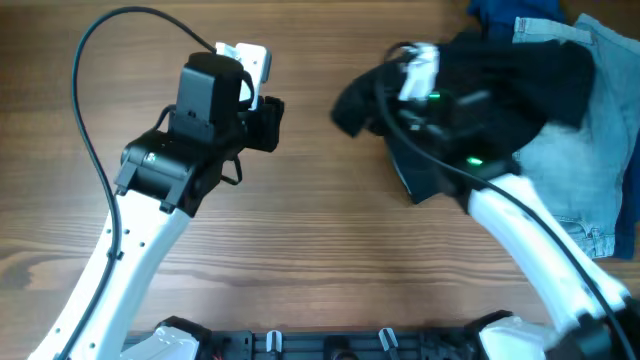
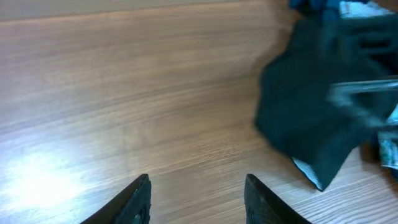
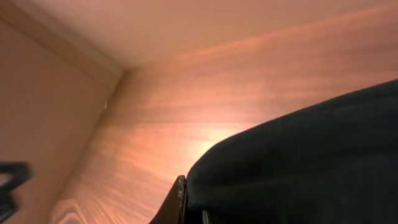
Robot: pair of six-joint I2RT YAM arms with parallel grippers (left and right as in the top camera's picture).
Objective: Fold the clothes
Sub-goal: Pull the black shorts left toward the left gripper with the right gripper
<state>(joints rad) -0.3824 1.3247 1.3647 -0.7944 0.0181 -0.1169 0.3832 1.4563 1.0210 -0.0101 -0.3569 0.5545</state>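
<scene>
Currently, the left arm is reaching up from the near-left corner over the brown wood-grain surface (image 1: 320, 240). Its elbow is bending at mid-height and its wrist is turning toward the right. The left hand (image 1: 266, 122) is hanging above bare wood, well apart from the clothes. In the left wrist view, its two dark fingers (image 2: 138, 200) are standing wide apart with nothing between them.

The right arm is coming in from the near-right corner and slanting up and to the left. The right hand (image 1: 412, 72) is sitting in the left part of the black fabric garment (image 1: 530, 65), with the wrist above that garment. In the right wrist view, the jaws are showing only at the bottom edge. They are drawn narrow and appear to be pinching the garment's edge, though only one finger (image 3: 178, 200) is showing clearly. The dark cloth is filling the lower right of that view, with the wood lying beyond it.

The black garment is held up in the air by the right hand above the far right of the surface, partly over a pale blue denim garment (image 1: 590, 170). The denim is spreading out toward the right edge. A crumpled deep blue cloth (image 1: 500, 12) is peeking out at the far edge, just behind the black one.
</scene>
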